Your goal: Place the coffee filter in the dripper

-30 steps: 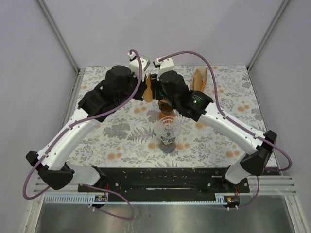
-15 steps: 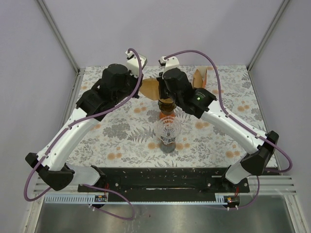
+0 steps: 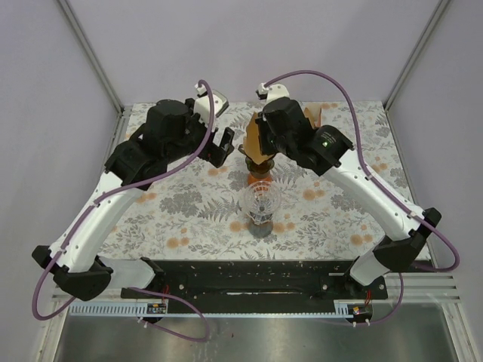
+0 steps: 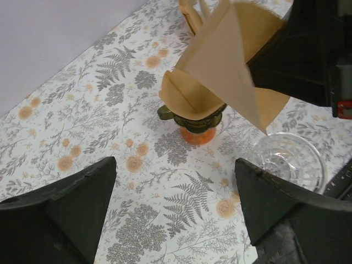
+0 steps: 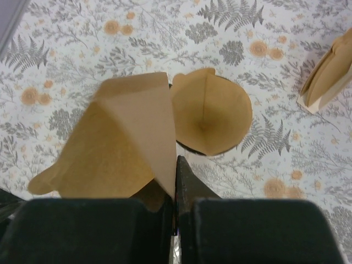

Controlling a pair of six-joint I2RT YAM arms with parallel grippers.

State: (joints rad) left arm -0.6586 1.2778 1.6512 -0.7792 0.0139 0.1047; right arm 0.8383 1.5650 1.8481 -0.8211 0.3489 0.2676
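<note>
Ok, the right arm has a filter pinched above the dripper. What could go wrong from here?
A seated filter already lines the dripper; the held filter would double up. The jaws of the right gripper pinch it flat by one edge, so it may land folded or slide off. The clear glass vessel stands close to the dripper; a lowering arm could knock it.

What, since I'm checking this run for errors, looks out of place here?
The dripper already holds a seated filter, yet the right gripper, jaws closed, pinches a second coffee filter close by.
</note>
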